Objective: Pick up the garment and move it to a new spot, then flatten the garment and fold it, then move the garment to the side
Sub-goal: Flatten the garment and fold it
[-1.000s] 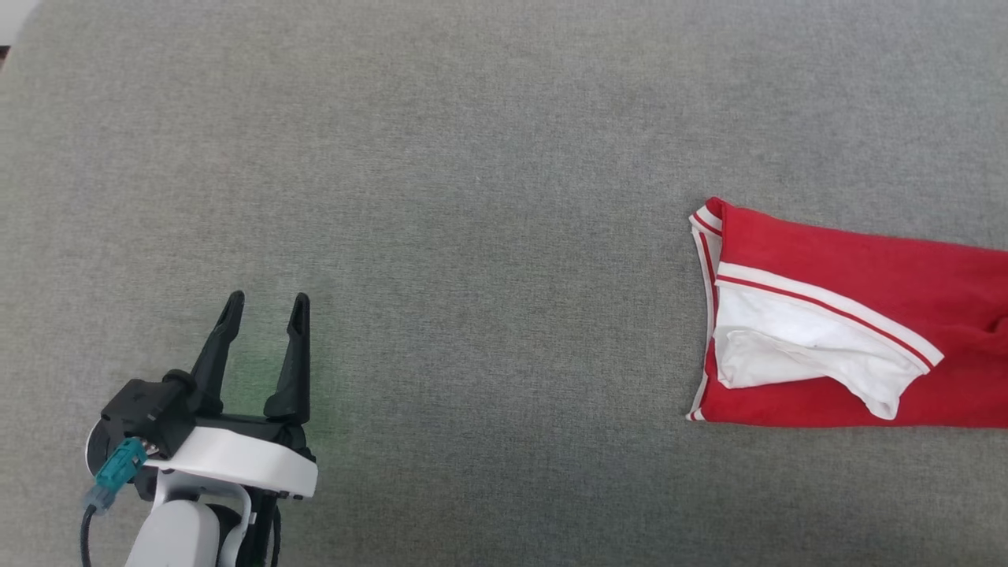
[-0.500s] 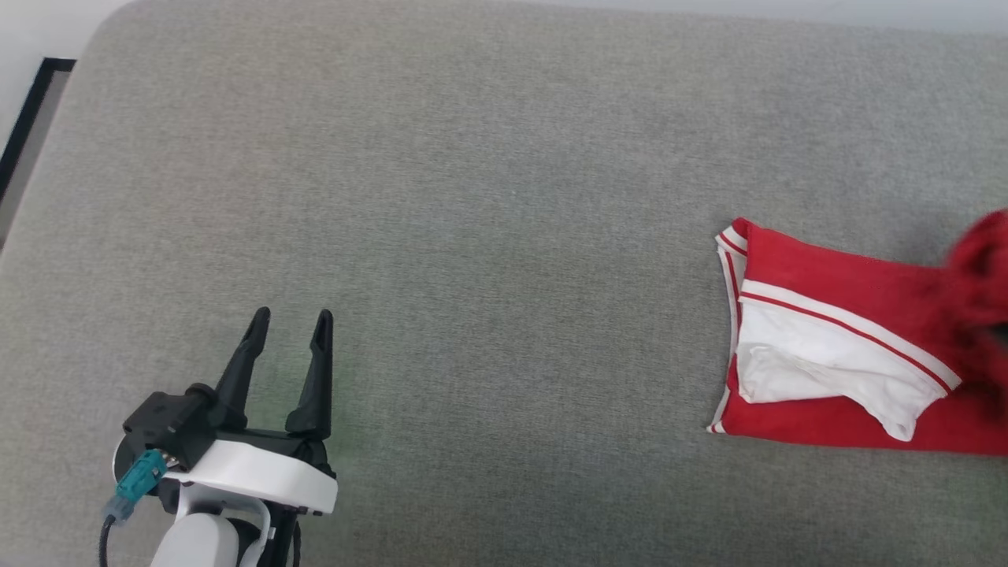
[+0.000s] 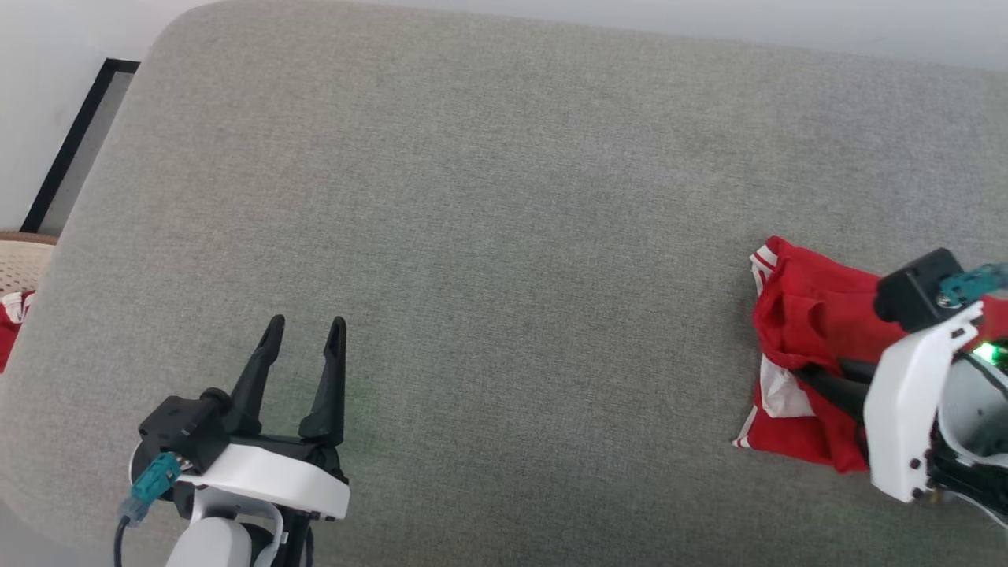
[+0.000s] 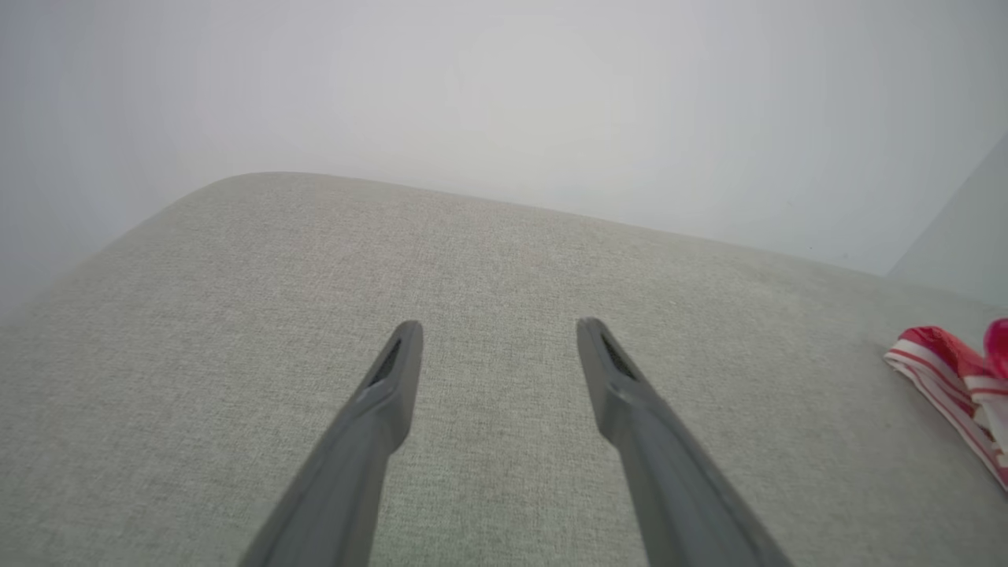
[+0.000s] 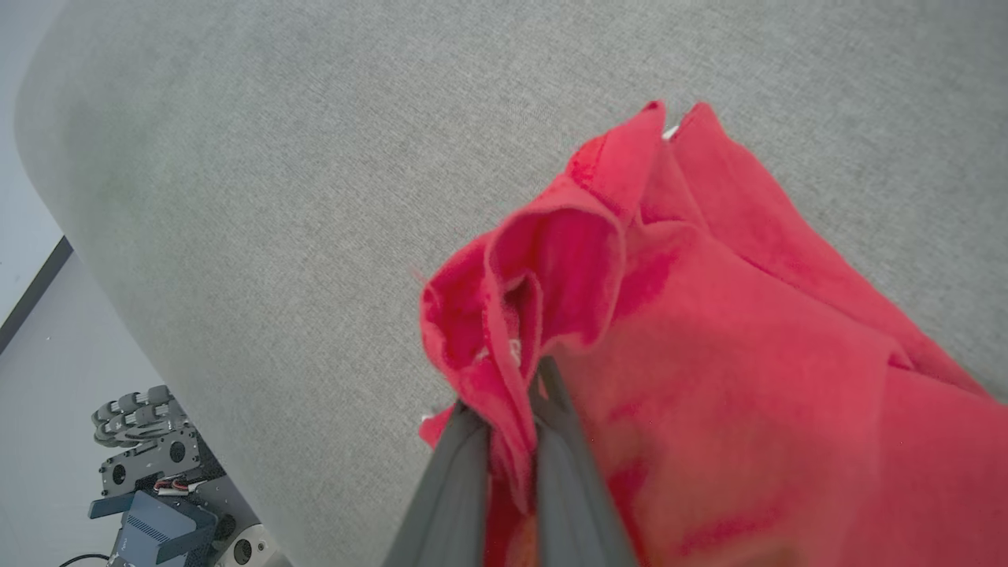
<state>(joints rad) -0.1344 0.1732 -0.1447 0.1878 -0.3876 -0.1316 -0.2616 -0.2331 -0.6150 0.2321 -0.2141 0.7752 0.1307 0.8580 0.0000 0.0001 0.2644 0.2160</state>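
Garment (image 3: 803, 331) at 3 o'clock, clenched in right gripper (image 5: 508, 398) fingers, left gripper (image 3: 306, 324) released at 7 o'clock, grey cushion (image 3: 504, 236) between.

Your surface (image 3: 504, 197): matt grey woven cloth; the garment (image 5: 709, 354): soft, fuzzy red knit; your left tool (image 3: 307, 323): matt black plastic fingers (image 3: 331, 370).
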